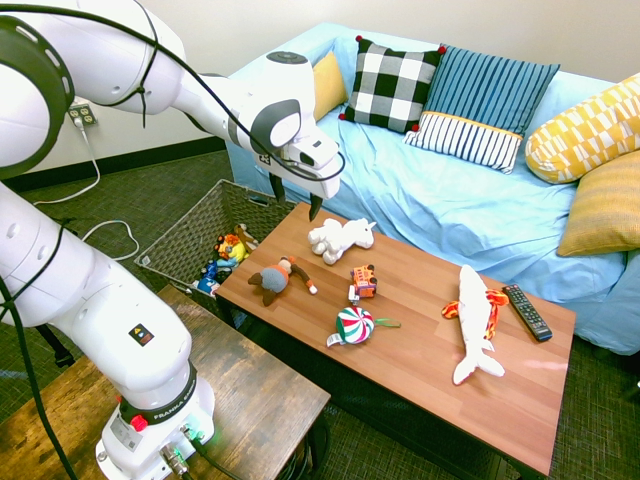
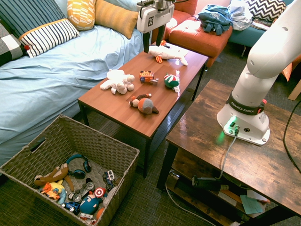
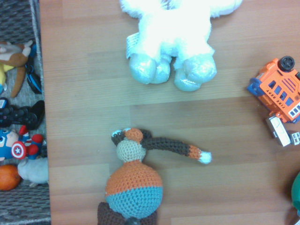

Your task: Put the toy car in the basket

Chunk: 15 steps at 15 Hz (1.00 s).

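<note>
Wrist view: white plush [image 3: 171, 40] cut off at 12 o'clock, head out of shot. Toy car [image 3: 280, 96] clipped at 3 o'clock edge, approx. half showing. Crochet toy [image 3: 136, 180] runs off at 6 o'clock. Green-and-white bit [image 3: 295, 194] at 4 o'clock, too little showing to ID. Basket [image 3: 35, 28] just a strip at 9 o'clock, contents partly cut. First exterior view: basket [image 1: 190, 235] near side hidden behind arm, its toys too small to tell apart.
</note>
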{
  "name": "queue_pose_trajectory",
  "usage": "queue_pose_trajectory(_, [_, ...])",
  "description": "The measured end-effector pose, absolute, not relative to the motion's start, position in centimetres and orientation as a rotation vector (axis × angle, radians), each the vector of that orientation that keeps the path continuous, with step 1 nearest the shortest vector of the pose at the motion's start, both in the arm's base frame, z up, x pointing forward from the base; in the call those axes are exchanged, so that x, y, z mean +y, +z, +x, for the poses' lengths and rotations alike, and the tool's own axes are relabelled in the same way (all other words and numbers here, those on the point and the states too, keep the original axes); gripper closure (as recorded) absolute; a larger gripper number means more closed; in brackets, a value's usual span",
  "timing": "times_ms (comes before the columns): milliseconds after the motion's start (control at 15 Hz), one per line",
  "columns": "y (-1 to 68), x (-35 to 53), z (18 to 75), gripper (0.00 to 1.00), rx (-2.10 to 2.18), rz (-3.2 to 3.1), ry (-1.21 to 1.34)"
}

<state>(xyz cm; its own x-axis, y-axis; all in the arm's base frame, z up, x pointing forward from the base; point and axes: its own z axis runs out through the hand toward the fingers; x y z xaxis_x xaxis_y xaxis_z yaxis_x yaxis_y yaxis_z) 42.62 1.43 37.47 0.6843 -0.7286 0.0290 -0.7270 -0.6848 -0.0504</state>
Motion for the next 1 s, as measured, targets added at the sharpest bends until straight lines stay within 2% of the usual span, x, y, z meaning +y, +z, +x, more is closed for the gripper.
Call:
queue_pose_trajectory(267, [37.2,0.5,43.1,0.00,1.227,-2.867,-0.086])
queue_pose_trajectory(467, [36.7,-3.4,44.4,0.00,1.168,-2.904,-0.091])
queue_pose_trajectory(733, [32.5,-8.7,46.9,0.00,0.987,-2.974,-0.064])
queue_pose_trajectory(1000, [27.1,-10.4,50.0,0.00,0.865,-3.003,-0.001])
